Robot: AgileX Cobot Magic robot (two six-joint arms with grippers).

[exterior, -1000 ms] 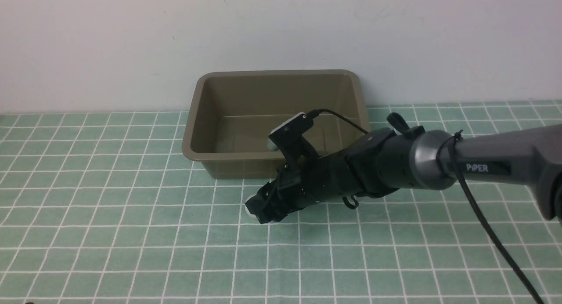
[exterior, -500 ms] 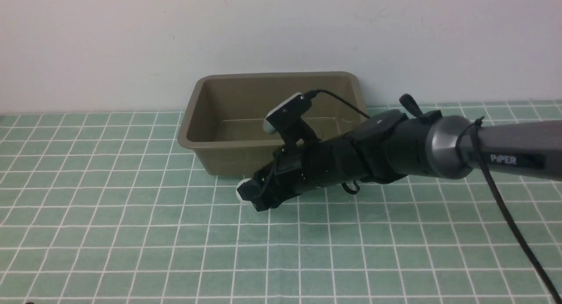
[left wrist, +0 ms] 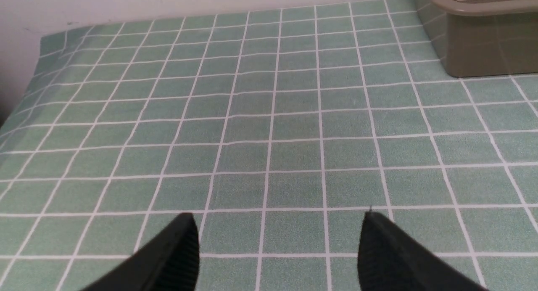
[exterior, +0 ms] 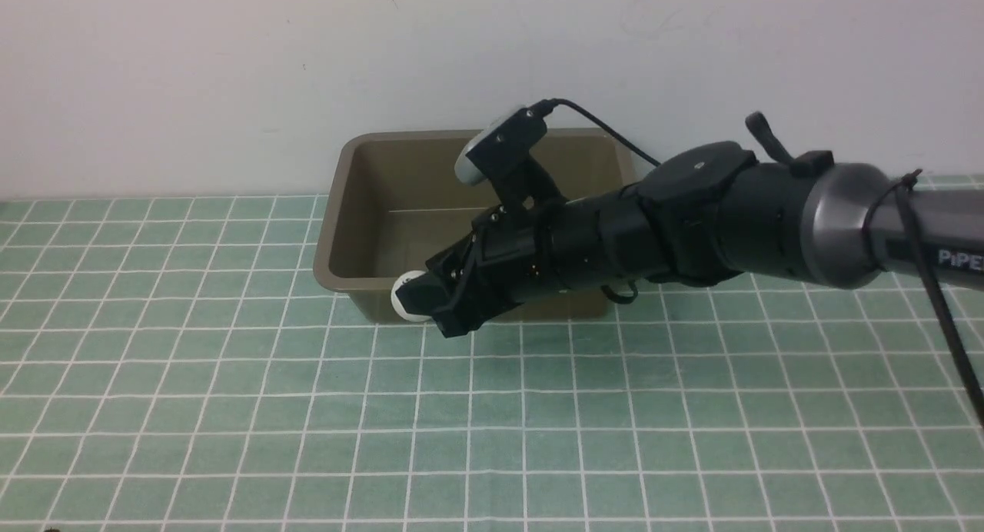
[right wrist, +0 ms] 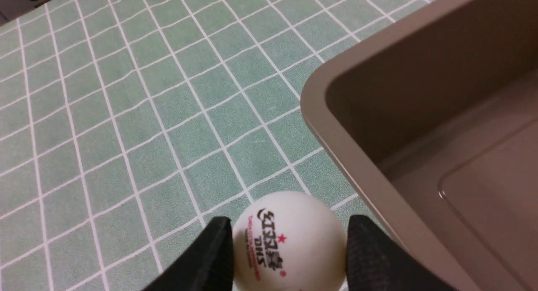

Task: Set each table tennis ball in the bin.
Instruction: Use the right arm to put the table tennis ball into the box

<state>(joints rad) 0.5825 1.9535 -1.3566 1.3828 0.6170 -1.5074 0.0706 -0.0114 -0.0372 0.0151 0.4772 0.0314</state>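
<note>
My right gripper [exterior: 419, 305] is shut on the white table tennis ball [exterior: 404, 304] and holds it in the air at the near left corner of the olive-brown bin [exterior: 342, 171]. In the right wrist view the ball [right wrist: 290, 240], with dark and red print, sits between both black fingers [right wrist: 212, 257], just outside the bin's rim [right wrist: 336, 144]. The bin looks empty. My left gripper [left wrist: 277, 223] is open and empty over the tablecloth, well left of the bin's corner [left wrist: 475, 51]; it does not show in the front view.
A green checked tablecloth [exterior: 231, 409] covers the table. A white wall [exterior: 192, 78] stands right behind the bin. The cloth's left edge [left wrist: 29, 85] shows in the left wrist view. The right arm's cable [exterior: 938, 317] hangs at the right.
My right gripper has risen from the cloth with the ball and moved left and back, up to the bin's near left corner. The bin has shifted slightly.
</note>
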